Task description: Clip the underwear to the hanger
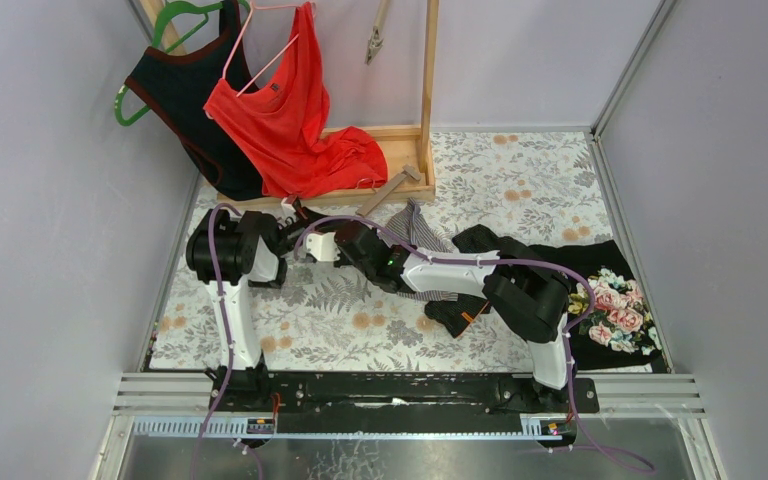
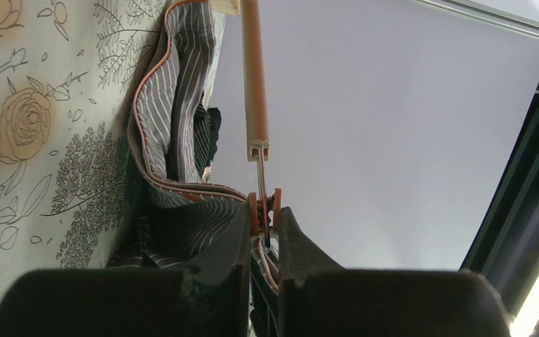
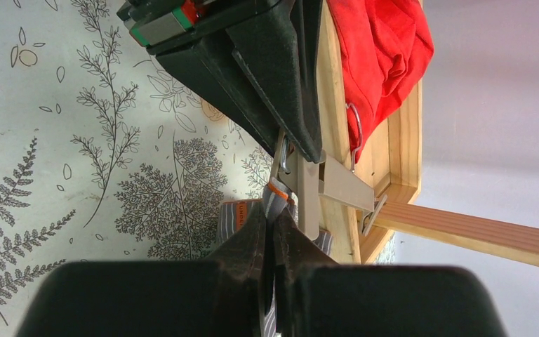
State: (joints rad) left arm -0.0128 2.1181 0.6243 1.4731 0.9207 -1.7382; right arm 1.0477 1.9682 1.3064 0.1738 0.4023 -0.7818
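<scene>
The hanger (image 2: 255, 77) is a tan bar with a clip on a wire at its end. My left gripper (image 2: 267, 214) is shut on that clip (image 2: 265, 203), pressing its two tabs together. The underwear (image 2: 175, 105) is grey striped cloth with orange trim, and it lies bunched on the floral table (image 1: 520, 180) below the bar. In the right wrist view my right gripper (image 3: 275, 214) is shut on the underwear's waistband (image 3: 275, 191) and holds it up against the clip (image 3: 309, 189). From above, both grippers meet near the rack's base, with the hanger (image 1: 388, 188) and underwear (image 1: 422, 232) just to their right.
A wooden rack (image 1: 428, 90) stands at the back with a red top (image 1: 290, 120) and a black top (image 1: 185, 90) on hangers. Its base beam (image 3: 337, 140) is right beside the clip. Black clothes (image 1: 490, 245) and a floral garment (image 1: 615, 310) lie at the right.
</scene>
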